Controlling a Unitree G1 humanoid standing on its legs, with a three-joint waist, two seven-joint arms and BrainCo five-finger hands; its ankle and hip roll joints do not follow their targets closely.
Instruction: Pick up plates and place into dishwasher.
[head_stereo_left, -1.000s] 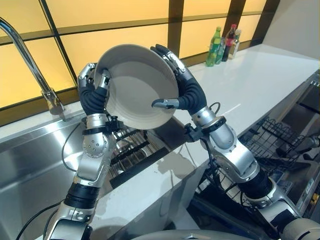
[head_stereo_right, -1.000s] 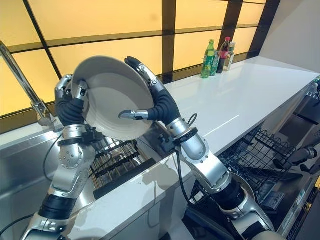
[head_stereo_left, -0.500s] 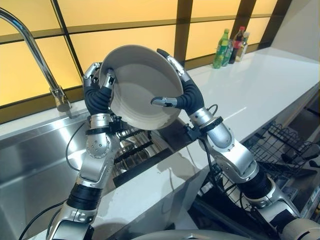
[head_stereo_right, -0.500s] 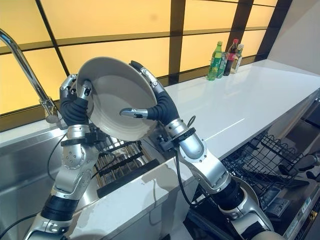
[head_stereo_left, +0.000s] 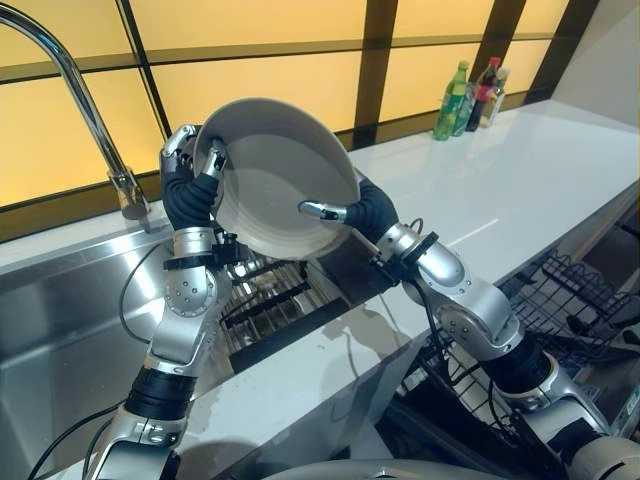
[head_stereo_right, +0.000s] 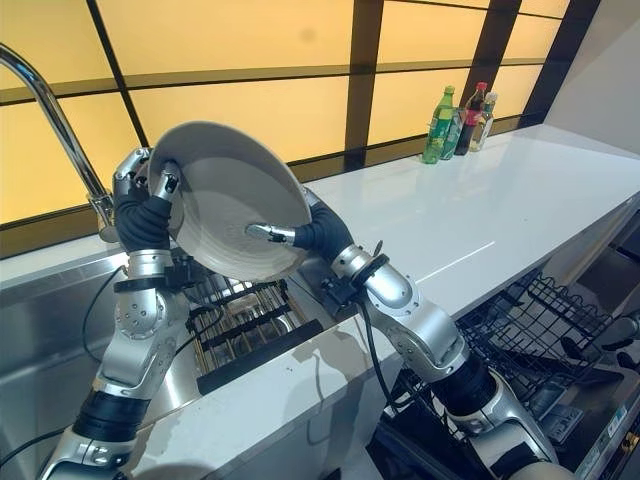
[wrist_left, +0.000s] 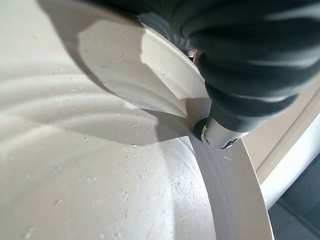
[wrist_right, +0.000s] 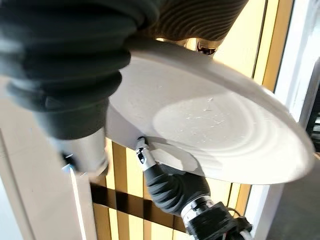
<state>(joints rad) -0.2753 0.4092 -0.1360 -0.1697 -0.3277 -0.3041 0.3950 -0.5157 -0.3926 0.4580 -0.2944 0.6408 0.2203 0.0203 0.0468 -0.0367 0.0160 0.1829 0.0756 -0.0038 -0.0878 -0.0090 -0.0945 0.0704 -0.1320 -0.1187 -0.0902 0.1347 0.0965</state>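
A pale grey plate (head_stereo_left: 275, 175) is held up on a tilt above the sink, its face turned towards me. My left hand (head_stereo_left: 188, 195) grips its left rim, thumb (wrist_left: 215, 135) pressed on the face and fingers curled behind. My right hand (head_stereo_left: 368, 210) is closing around the lower right side: its thumb (head_stereo_right: 270, 232) lies across the plate's face, and its fingers are hidden behind the plate. The right wrist view shows the plate (wrist_right: 215, 125) with the left hand (wrist_right: 175, 190) touching it.
Under the plate a dark dish rack (head_stereo_left: 270, 295) sits in the steel sink (head_stereo_left: 60, 320), with a tall tap (head_stereo_left: 85, 110) at the left. The white counter (head_stereo_left: 500, 170) runs right to several bottles (head_stereo_left: 470, 88). The dishwasher's wire basket (head_stereo_left: 590, 300) stands pulled out at the lower right.
My right hand has slid from the plate's top rim down behind its lower right side; only its thumb stays in front. The plate has dipped slightly. The camera has shifted.
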